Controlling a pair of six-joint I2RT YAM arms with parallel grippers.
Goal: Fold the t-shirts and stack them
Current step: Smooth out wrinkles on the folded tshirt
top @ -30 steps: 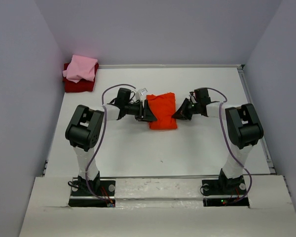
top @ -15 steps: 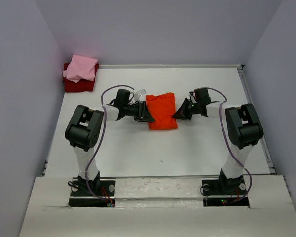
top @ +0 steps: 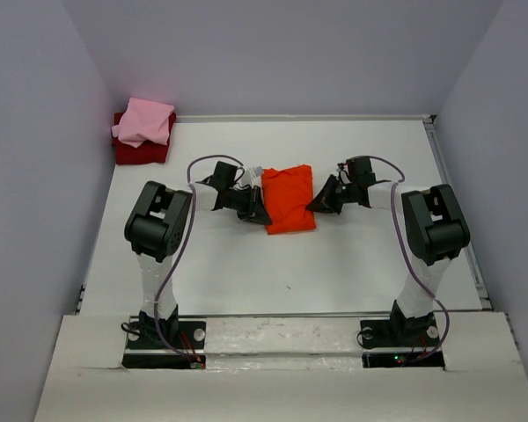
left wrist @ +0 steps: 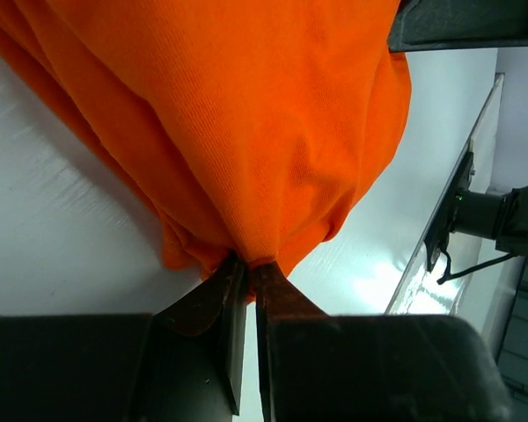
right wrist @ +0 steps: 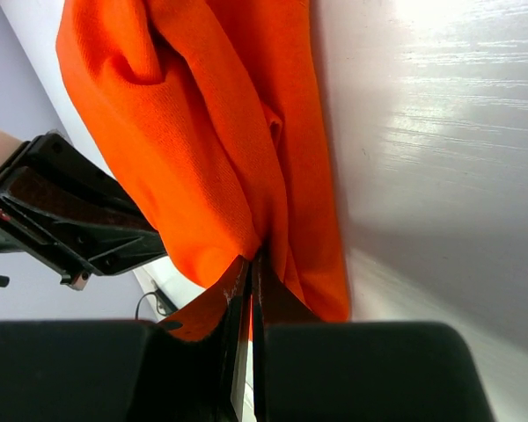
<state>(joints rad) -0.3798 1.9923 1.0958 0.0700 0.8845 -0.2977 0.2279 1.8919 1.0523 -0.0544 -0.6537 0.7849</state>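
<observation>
1. Two pinches on the orange-red t-shirt [top: 289,198], frame centre: left gripper [left wrist: 246,265] clamps its left edge, right gripper [right wrist: 252,260] its right.
2. Pink t-shirt [top: 145,121] rests on dark red t-shirt [top: 141,155], upper left.

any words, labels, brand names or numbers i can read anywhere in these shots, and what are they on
None can be read in any view.
orange t-shirt: plain cloth, no print or label showing.
pink t-shirt and dark red t-shirt: no print visible.
small white piece at the orange t-shirt's left edge: too small to tell whether it bears any text.
</observation>
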